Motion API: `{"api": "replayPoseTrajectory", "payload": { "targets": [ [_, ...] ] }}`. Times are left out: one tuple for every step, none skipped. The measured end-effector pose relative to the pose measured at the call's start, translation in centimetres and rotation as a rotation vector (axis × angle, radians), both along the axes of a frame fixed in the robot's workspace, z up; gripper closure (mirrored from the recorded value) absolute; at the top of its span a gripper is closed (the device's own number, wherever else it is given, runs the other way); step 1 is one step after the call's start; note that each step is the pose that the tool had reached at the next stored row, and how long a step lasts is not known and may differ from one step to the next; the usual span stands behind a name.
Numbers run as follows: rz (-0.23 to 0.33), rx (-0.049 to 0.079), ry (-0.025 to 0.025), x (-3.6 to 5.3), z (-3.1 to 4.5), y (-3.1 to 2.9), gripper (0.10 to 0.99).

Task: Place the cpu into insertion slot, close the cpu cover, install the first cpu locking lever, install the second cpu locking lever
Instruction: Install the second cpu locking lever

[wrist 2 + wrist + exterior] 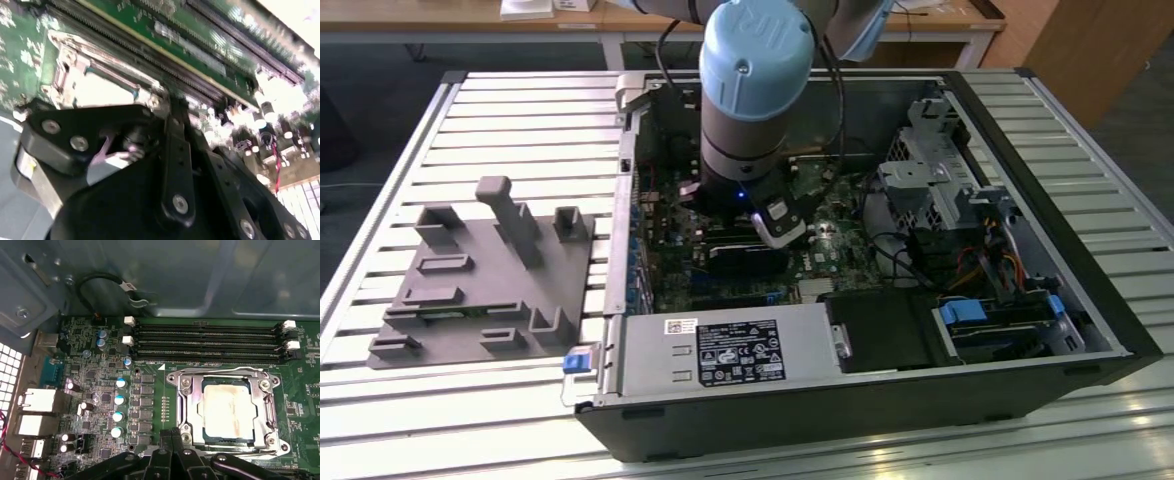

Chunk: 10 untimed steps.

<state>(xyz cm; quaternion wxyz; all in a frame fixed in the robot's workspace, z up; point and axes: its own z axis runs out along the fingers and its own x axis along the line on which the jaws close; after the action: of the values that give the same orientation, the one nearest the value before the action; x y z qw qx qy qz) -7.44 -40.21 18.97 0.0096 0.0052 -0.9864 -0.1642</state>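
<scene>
In the exterior view you see the arm (754,100) reaching straight down into the open computer case (1067,290), which lies on a slatted metal bench (520,110). The case walls stand close around the arm on all sides, and the drive cage (927,185) sits toward the exterior view's right. A grey fixture block (480,275) rests on the bench at the exterior view's left, close beside the case. The power supply (727,350) fills the near edge of the case.

In the second wrist view you look along the black gripper (172,165) toward the green board; the insertion slot (100,85) lies just beyond its tip.

In the first wrist view you see the cpu (227,407) lying flat in the insertion slot, and the cpu cover (267,410) is down around it as a silvery frame. The memory slots (205,342) run just beside it. The jaws look narrow, tips together, near the frame's edge and holding nothing.
</scene>
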Motion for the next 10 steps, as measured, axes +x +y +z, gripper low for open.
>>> {"api": "replayPoseTrajectory", "payload": {
  "targets": [
    [0.000, 0.000, 0.0001, 0.00, 0.10, 0.00, 0.965],
    [0.000, 0.000, 0.0001, 0.00, 0.21, 0.00, 0.965],
    [0.000, 0.000, 0.0001, 0.00, 0.35, 0.00, 0.965],
    [0.000, 0.000, 0.0001, 0.00, 0.51, 0.00, 0.965],
    [0.000, 0.001, 0.0000, 0.00, 0.68, 0.00, 0.965],
    [0.000, 0.001, 0.0000, 0.00, 0.89, 0.00, 0.965],
    [0.000, 0.001, 0.0001, 0.00, 1.08, 0.00, 0.965],
    [0.000, 0.002, 0.0001, 0.00, 1.27, 0.00, 0.965],
    [0.000, 0.002, 0.0001, 0.00, 1.48, 0.00, 0.965],
    [0.000, 0.003, 0.0001, 0.00, 1.68, 0.00, 0.965]
  ]
}}
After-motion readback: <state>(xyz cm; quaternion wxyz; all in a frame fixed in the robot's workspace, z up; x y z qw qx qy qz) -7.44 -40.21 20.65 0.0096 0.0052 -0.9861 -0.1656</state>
